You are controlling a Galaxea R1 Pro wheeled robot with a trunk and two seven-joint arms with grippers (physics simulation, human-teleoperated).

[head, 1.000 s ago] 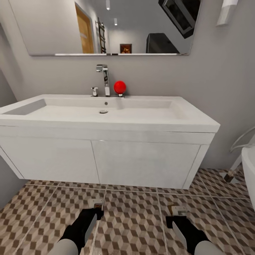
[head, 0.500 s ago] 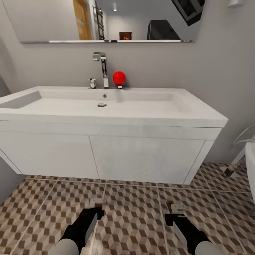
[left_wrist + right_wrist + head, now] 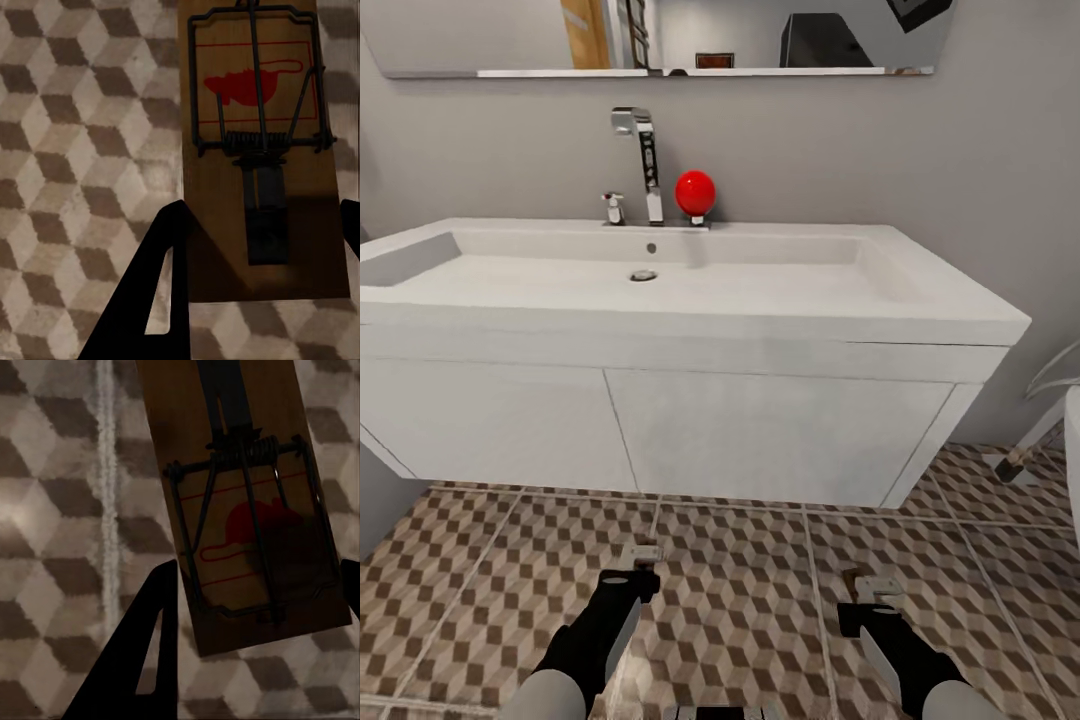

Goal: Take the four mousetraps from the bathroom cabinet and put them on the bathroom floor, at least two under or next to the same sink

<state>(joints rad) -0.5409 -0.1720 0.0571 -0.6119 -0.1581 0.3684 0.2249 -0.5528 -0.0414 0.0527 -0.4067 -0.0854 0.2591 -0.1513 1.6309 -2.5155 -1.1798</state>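
left gripper (image 3: pixel 643 568) is held low over the floor (image 3: pixel 740 610), fingers closed on a mousetrap (image 3: pixel 645 551) by its edges; in the left wrist view the trap (image 3: pixel 262 150) is seen face up between the fingers (image 3: pixel 146 300), red mouse print and dark spring bar visible. right gripper (image 3: pixel 865 603) is likewise clamped on a second trap (image 3: pixel 870 585), seen in the right wrist view (image 3: pixel 244 502) above the tiles (image 3: pixel 60 547). whether either trap touches the floor cannot be told. floor is tiled in a brown, beige and white cube pattern with pale grout. directly ahead, the sink (image 3: pixel 660 290) is mounted on a white vanity (image 3: pixel 660 435) against a grey wall (image 3: pixel 880 150). a chrome tap (image 3: pixel 645 160) and a red ball (image 3: pixel 695 192) are set at the basin's back edge, under a mirror (image 3: pixel 660 35).
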